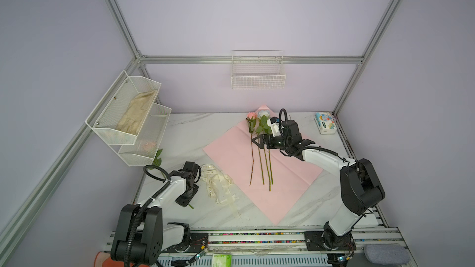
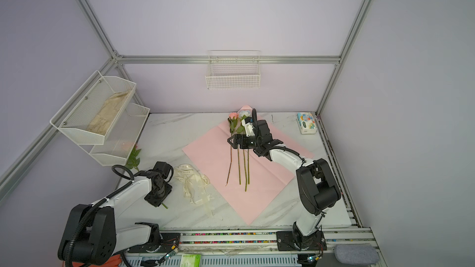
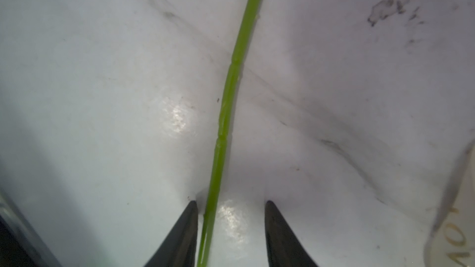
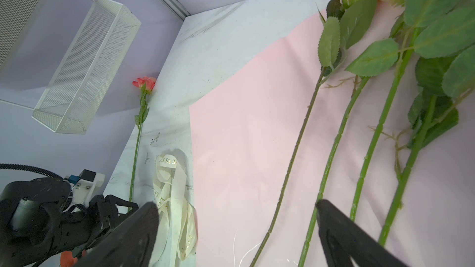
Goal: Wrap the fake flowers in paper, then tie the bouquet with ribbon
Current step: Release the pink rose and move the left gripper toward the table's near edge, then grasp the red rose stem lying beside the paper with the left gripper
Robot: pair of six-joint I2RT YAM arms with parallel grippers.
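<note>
Closest to my left wrist camera are the two black fingers of the left tool, pointed down at the white marble tabletop. They stand narrowed but not closed. The thin green stem of a single coral-pink fake rose runs between them, just beside one finger, with a clear gap to the other. I see no grip on it. That rose lies flat on the tabletop. Its bloom is well beyond the tool's tips, near the white mesh wall shelf, and its cut end pokes out from under the tool in both top views.

A loose cream lettered ribbon lies in a heap just beside the left tool, between it and a pale pink paper sheet.

The right tool sits over that sheet with its jaws spread wide, holding nothing. It does not touch the paper. Under it lies the bouquet of fake flowers: four long stems side by side on the sheet, untied. One brownish stem passes between the tool's fingers, a green one lies just beside one finger, and the other two lie outside. The leaves and the pink and pale blooms lie off to one side of the tool, toward the back wall. The cut ends lie off to its other side.
</note>
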